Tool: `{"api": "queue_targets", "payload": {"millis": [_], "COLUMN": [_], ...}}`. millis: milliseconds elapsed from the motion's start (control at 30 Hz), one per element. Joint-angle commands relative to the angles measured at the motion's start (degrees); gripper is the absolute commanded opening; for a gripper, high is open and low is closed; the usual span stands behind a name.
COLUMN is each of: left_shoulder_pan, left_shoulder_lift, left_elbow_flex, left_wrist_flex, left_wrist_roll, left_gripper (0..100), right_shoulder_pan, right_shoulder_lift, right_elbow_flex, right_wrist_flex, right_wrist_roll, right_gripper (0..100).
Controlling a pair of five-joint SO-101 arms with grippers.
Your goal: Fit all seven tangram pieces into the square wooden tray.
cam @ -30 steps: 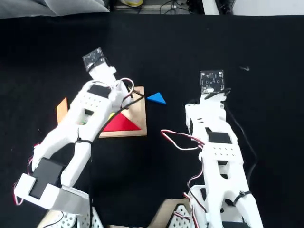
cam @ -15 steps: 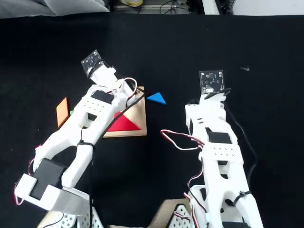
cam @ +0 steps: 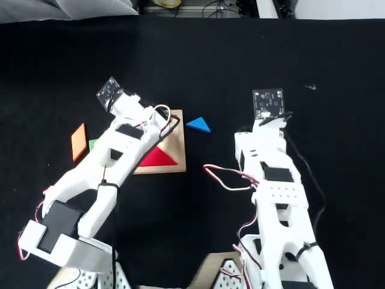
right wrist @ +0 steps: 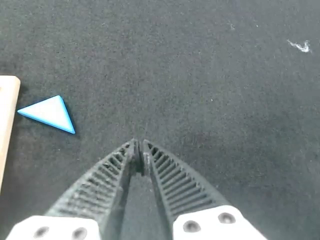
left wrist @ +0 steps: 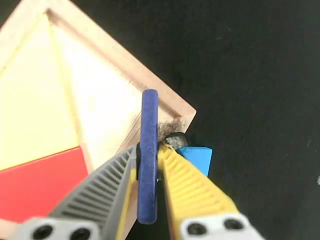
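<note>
The square wooden tray (left wrist: 166, 99) holds a yellow piece (left wrist: 30, 115) and a red piece (left wrist: 40, 182). My left gripper (left wrist: 148, 150) is shut on a dark blue piece (left wrist: 149, 120), held on edge above the tray's corner. A light blue triangle (left wrist: 196, 158) lies on the black cloth just past that corner, also seen as the light blue triangle (cam: 198, 124) right of the tray (cam: 177, 141). My right gripper (right wrist: 139, 149) is shut and holds nothing, over bare cloth a short way from the light blue triangle (right wrist: 48, 114).
An orange piece (cam: 78, 141) and a green piece (cam: 93, 144) lie on the cloth left of the tray, beside the left arm (cam: 114, 153). The right arm (cam: 271, 168) stretches along the table's right half. Black cloth covers the whole table.
The left arm's wrist has swung to the left and slightly nearer, staying over the tray. The green piece beside the orange one has come into sight. The right arm has not moved.
</note>
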Motion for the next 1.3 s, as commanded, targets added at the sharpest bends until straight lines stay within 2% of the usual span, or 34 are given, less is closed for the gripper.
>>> {"api": "queue_targets", "payload": {"millis": [0,200,433,567,733,1033,1100,1267], "left_shoulder_pan": [0.22,-0.04,-0.04,0.04,-0.13,-1.01,-1.01,-0.66], "left_shoulder_lift": [-2.55,-2.55,-2.55,-2.55,-2.55,-3.34,-3.69,-6.86], "left_elbow_flex": [0.84,1.63,1.8,1.63,-3.3,-1.36,-0.75,-2.68], "left_wrist_flex": [-4.92,-5.8,-5.63,-5.1,4.4,5.45,5.54,13.98], "left_wrist_roll": [2.29,5.01,1.14,1.14,1.23,0.79,-2.2,-7.12], "left_gripper": [3,3,3,11,15,16,16,16], "right_shoulder_pan": [-0.53,-0.53,-0.53,-0.53,-0.53,-0.53,-0.53,-0.53], "right_shoulder_lift": [-1.89,-1.89,-1.89,-1.89,-1.89,-1.89,-1.89,-1.89], "right_elbow_flex": [-0.4,-0.4,-0.4,-0.4,-0.4,-0.4,-0.4,-0.4], "right_wrist_flex": [-1.05,-1.05,-1.05,-1.05,-1.05,-1.05,-1.05,-1.05], "right_wrist_roll": [0.44,0.44,0.44,0.44,0.44,0.44,0.44,0.44], "right_gripper": [1.1,1.1,1.1,1.1,1.1,1.1,1.1,1.1]}}
